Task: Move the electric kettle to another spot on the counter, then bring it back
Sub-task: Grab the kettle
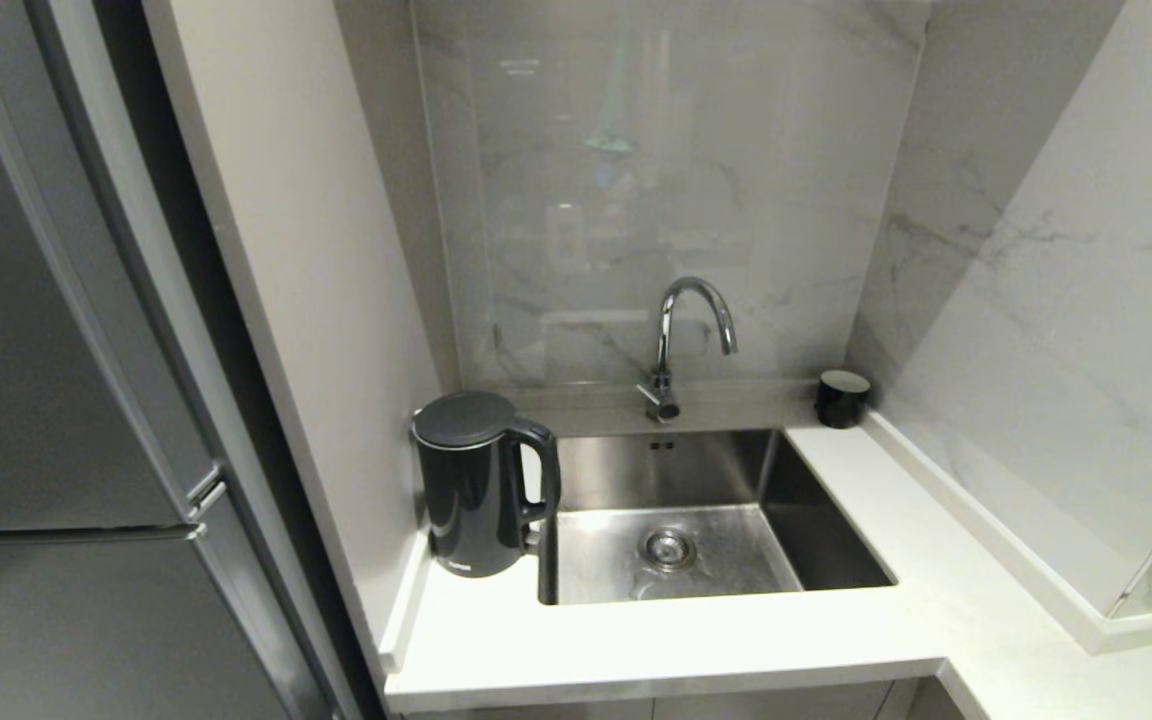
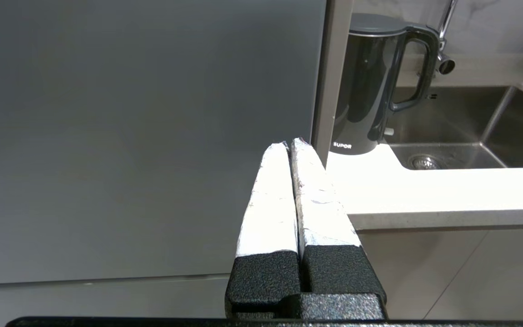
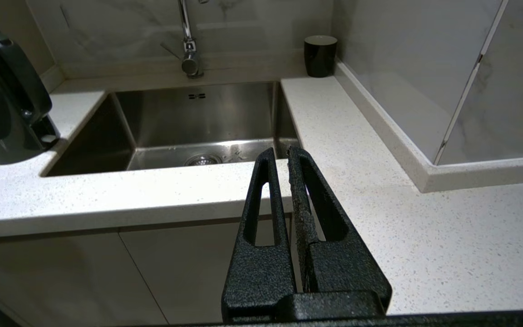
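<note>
The glossy black electric kettle (image 1: 476, 485) stands upright on the white counter (image 1: 656, 640) in the corner left of the sink, its loop handle facing the basin. It shows too in the left wrist view as the kettle (image 2: 370, 86) and at the edge of the right wrist view as the kettle (image 3: 2, 100). My left gripper (image 2: 290, 144) is shut and empty, held in front of the counter edge, well short of the kettle. My right gripper (image 3: 281, 153) is shut and empty, before the counter (image 3: 379, 172) to the right of the sink. Neither arm appears in the head view.
A steel sink (image 1: 696, 520) with a curved tap (image 1: 681, 340) lies right of the kettle. A small black cup (image 1: 841, 398) stands in the back corner. A grey fridge (image 1: 56, 400) and a side panel (image 1: 306, 250) close off the left. Marble walls bound the back and right.
</note>
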Available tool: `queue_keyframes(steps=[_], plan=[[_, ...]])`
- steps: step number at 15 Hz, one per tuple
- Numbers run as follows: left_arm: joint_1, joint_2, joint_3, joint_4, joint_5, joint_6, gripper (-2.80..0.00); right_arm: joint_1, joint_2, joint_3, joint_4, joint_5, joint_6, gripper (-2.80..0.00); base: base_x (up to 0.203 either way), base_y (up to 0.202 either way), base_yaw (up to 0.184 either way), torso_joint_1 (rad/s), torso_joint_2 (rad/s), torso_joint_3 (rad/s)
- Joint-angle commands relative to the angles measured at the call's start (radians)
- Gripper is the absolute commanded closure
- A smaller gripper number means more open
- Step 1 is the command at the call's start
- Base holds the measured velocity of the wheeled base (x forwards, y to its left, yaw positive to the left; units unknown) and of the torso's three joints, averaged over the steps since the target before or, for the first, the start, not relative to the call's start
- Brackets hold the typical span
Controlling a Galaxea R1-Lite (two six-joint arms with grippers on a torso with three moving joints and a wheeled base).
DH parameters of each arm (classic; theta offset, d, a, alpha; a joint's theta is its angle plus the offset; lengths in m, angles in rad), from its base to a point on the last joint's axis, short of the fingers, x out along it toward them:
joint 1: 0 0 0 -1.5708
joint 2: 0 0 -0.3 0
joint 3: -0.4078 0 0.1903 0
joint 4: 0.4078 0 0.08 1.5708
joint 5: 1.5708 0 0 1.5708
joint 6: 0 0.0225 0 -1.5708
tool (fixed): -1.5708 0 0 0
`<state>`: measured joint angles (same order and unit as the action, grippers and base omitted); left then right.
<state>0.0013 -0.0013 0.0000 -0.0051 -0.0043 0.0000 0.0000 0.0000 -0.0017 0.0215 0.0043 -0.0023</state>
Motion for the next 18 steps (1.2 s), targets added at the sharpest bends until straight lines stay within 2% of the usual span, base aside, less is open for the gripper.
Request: queue_keyframes(steps=[1,18], plan=[[0.0,0.001,0.005,0.0,0.0,0.0,0.0,0.0,0.001,0.0,0.0,0.0,-0.001,0.0,0.0,0.0,0.0,0.076,-0.16,-0.089],[0.0,0.001,0.004,0.0,0.0,0.0,0.0,0.0,0.001,0.0,0.0,0.0,0.001,0.0,0.0,0.0,0.0,0.011,-0.03,-0.013]])
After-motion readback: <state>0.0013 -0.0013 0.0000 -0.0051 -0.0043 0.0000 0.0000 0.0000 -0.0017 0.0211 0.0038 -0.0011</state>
